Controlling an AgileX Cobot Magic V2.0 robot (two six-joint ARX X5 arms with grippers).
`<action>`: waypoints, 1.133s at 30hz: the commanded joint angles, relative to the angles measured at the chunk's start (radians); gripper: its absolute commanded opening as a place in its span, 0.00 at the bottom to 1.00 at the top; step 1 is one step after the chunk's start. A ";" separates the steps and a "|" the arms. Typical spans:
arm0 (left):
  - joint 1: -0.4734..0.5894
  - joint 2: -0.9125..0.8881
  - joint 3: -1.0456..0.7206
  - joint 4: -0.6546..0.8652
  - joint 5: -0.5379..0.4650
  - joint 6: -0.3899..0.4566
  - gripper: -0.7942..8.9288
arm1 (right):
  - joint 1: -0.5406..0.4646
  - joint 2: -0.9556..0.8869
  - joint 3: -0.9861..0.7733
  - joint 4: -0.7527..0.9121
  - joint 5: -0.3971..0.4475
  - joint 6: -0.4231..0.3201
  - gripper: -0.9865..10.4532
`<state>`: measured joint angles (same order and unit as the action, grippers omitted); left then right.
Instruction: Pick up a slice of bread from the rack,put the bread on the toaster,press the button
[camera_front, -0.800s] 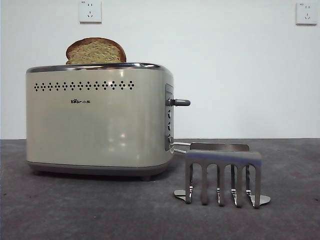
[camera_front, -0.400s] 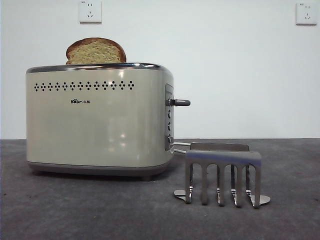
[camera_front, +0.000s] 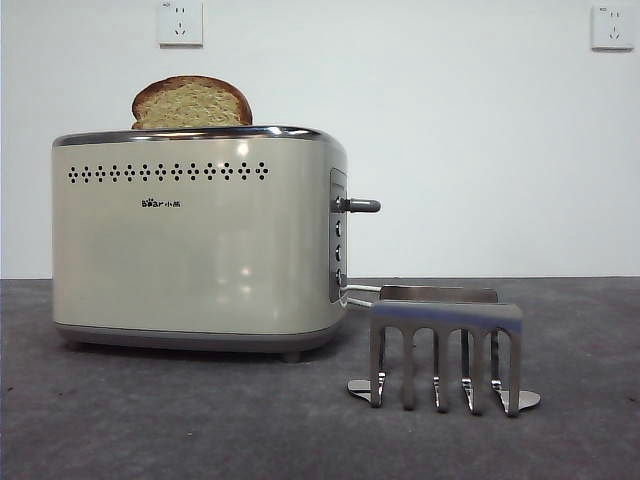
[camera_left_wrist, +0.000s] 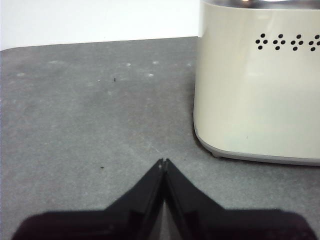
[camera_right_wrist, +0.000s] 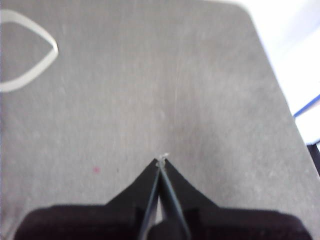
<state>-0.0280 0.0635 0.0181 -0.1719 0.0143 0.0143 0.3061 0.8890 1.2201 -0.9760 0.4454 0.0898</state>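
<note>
One slice of bread (camera_front: 191, 102) stands upright in the top of the toaster (camera_front: 200, 240), toward the end away from the control panel. Only its domed upper part shows above the chrome rim, with dark brown crust around a speckled tan crumb. The toaster is cream-coloured, with a row of small dark vent holes under the rim and a small logo below them. It sits on the dark grey worktop (camera_front: 150, 420).

The button (camera_front: 362, 205), a short grey lever, sticks out sideways from the narrow control panel, near the top of its slot. Below it, a few small round knobs are on the same panel. A pale cable (camera_front: 362, 291) comes out low beside the panel.

The rack (camera_front: 446, 350) stands on the worktop just beside the toaster's panel end and nearer to the camera. Its steel prongs point down to flat feet, and no bread is in it.

The left gripper (camera_left_wrist: 163, 162) has its fingers pressed together, holding nothing. It hangs over bare worktop, near a lower corner of the toaster (camera_left_wrist: 260, 85) but apart from it.

The right gripper (camera_right_wrist: 161, 160) also has its fingers pressed together and empty, over bare worktop. A loop of pale cable (camera_right_wrist: 27, 55) lies well apart from it.

Two white wall sockets (camera_front: 180, 22) are on the wall behind.
</note>
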 joint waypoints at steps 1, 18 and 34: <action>0.003 0.003 -0.011 0.007 0.005 -0.007 0.08 | -0.010 -0.105 -0.085 0.048 0.012 -0.072 0.09; 0.003 0.005 -0.011 0.007 0.005 -0.007 0.08 | -0.089 -0.740 -0.910 0.797 -0.003 -0.196 0.09; 0.003 0.006 -0.011 0.006 0.005 -0.007 0.08 | -0.133 -0.881 -1.206 0.955 -0.385 -0.208 0.09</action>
<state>-0.0280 0.0692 0.0181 -0.1715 0.0143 0.0139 0.1753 0.0101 0.0231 -0.0170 0.0559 -0.1135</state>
